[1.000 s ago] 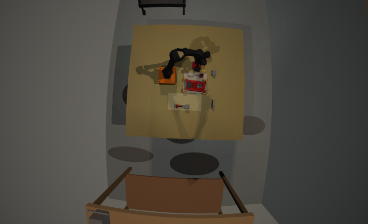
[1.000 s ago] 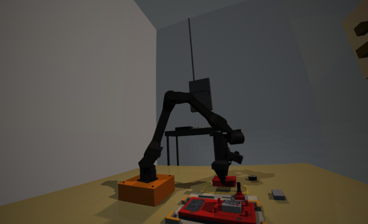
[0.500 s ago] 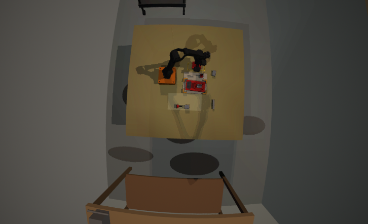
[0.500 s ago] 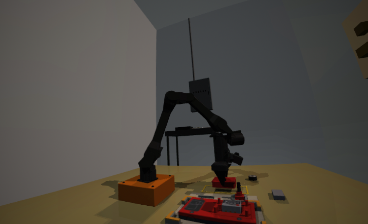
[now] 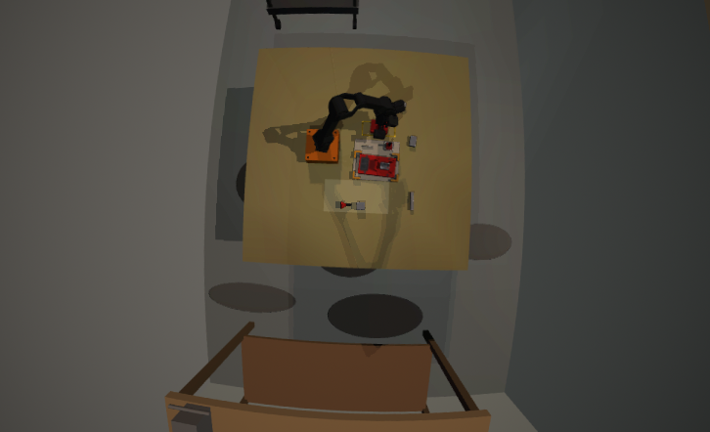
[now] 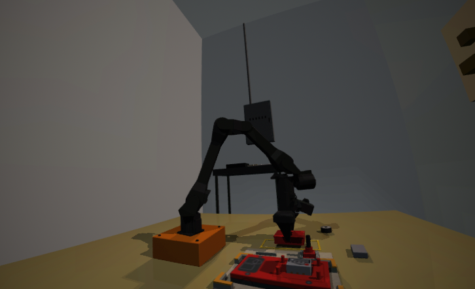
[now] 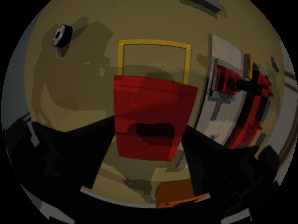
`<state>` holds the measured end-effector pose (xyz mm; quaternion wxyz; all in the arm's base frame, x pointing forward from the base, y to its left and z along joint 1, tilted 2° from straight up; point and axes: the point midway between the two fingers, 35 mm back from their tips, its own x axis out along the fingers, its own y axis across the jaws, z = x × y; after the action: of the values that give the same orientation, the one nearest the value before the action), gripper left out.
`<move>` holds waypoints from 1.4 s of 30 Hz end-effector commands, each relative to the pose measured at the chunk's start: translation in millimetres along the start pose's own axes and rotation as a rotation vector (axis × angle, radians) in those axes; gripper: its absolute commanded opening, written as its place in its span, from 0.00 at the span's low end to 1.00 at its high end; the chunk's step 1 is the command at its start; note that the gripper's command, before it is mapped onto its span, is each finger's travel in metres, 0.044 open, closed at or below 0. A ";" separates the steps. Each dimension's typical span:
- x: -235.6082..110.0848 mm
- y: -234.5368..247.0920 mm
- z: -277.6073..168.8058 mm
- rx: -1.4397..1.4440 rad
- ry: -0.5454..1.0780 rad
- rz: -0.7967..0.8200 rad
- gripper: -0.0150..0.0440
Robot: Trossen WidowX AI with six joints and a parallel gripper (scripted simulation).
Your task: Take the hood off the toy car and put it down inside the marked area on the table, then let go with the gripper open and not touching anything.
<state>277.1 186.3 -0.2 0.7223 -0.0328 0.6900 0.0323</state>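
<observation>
My gripper is shut on the red hood. It holds the hood flat and very low over the yellow-outlined marked area. I cannot tell whether the hood touches the table. In the wrist view the hood covers the near part of the outline. The red toy car sits on its fixture plate just in front of the marked area, with its hood off.
The arm's orange base stands left of the car. A grey block and a black wheel lie near the marked area. A grey bar and a small red-grey part lie further forward.
</observation>
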 end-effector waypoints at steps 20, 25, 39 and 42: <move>9.1 -0.2 -0.3 0.001 0.001 -0.001 0.30; 9.1 -0.2 -0.3 0.001 0.001 -0.001 0.52; -8.3 0.9 1.4 0.001 0.002 -0.002 1.00; -35.0 1.5 2.1 0.001 0.005 -0.005 1.00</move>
<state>273.5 184.5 6.2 0.7130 -0.0394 0.6995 0.0271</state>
